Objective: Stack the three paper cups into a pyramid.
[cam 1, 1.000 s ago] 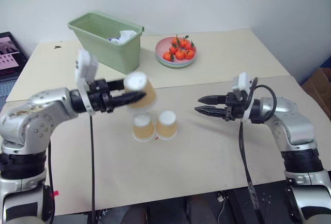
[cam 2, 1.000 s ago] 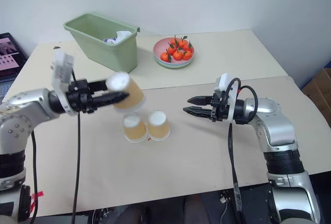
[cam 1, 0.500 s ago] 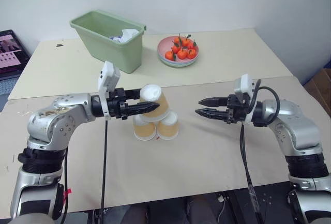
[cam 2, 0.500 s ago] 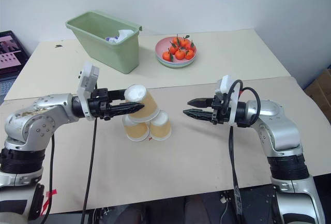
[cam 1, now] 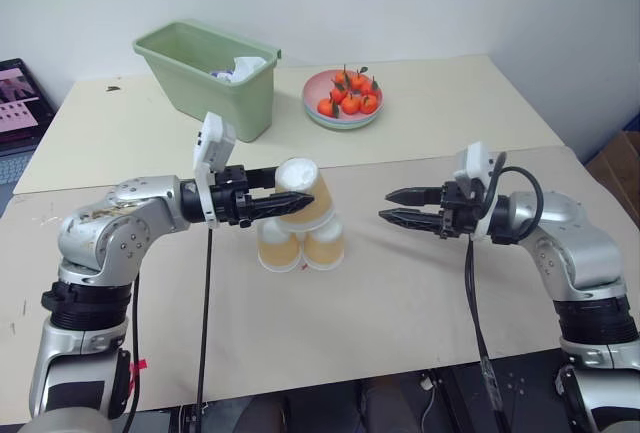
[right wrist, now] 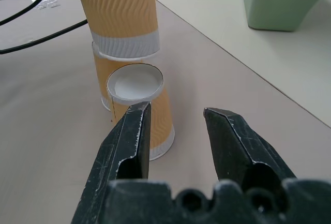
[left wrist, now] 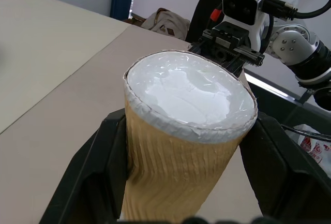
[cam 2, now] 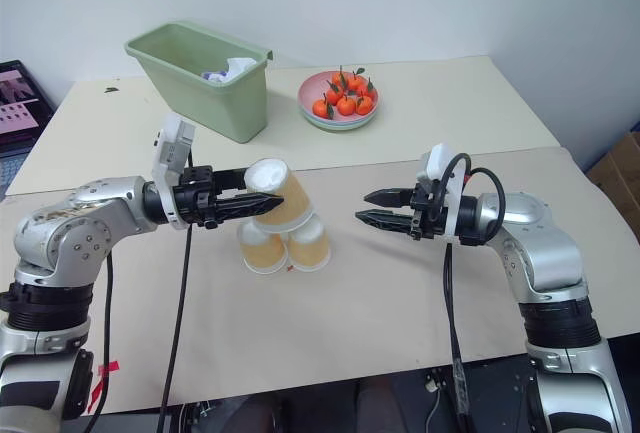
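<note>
Two cups (cam 1: 300, 245) standing, third cup (cam 1: 305, 193) in left hand (cam 1: 292, 201), far base cup part-hidden.

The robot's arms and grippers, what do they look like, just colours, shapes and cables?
Both arms are rounded silver-grey metal shells with black ribbed bands at the joints. Each ends in a gripper of two black, tapered fingers: the left gripper and the right gripper. A small white camera block sits on each wrist, and a thin black cable hangs down from each.

End effector (right wrist: 176, 136) fingers apart, facing cups (right wrist: 135, 100); bin (right wrist: 282, 1) beyond.
</note>
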`<move>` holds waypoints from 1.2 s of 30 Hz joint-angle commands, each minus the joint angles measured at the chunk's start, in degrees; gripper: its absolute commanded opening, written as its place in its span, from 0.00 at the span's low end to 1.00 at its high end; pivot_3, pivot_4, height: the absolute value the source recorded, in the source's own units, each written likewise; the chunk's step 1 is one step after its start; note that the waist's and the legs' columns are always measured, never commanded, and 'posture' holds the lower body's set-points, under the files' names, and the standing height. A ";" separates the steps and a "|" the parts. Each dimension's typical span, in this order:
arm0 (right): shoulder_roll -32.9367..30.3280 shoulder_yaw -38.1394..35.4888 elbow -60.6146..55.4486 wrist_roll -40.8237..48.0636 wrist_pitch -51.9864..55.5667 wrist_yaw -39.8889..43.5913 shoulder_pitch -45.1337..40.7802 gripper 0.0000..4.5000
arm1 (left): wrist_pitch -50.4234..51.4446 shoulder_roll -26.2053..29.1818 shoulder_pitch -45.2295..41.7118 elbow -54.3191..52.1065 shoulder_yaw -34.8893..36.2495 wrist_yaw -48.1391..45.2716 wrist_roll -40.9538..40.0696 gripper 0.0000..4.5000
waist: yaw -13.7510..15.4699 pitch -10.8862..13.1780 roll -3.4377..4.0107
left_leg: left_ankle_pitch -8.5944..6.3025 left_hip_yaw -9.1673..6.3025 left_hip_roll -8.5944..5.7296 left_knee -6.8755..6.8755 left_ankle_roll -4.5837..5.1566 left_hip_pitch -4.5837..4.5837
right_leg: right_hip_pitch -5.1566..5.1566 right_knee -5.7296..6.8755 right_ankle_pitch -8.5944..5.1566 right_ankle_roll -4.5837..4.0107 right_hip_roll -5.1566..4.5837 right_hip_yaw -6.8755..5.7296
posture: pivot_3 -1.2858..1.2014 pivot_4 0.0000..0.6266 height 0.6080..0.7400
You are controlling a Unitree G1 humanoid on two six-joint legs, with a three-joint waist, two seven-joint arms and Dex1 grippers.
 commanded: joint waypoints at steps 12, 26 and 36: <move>-0.32 -2.02 -0.42 1.39 -0.22 -0.49 -0.95 0.46 | -3.76 -0.10 1.43 -1.09 -0.51 0.63 4.85 1.00 | 0.03 0.00 0.00 | -0.01 0.00 -0.01 0.07 0.01 0.01 | 0.00 0.14 0.00 0.00 0.00 0.01 | 0.52 0.24 0.91; -0.32 -1.32 2.39 0.47 -1.27 0.65 -2.90 0.46 | -0.31 -2.26 4.47 -7.99 9.27 9.61 -3.34 1.00 | -0.04 0.00 0.00 | -0.01 0.00 -0.01 0.11 0.01 0.04 | 0.00 0.20 0.00 0.00 0.00 0.03 | 0.52 0.24 0.91; -1.97 -7.62 8.24 -4.19 -5.08 -7.87 4.04 0.46 | -2.62 -7.78 21.65 -13.90 24.20 31.58 0.22 1.00 | 0.34 -0.01 -0.01 | 0.01 0.01 -0.03 0.18 -0.03 0.07 | -0.01 0.41 0.00 -0.01 -0.03 0.06 | 0.52 0.24 0.91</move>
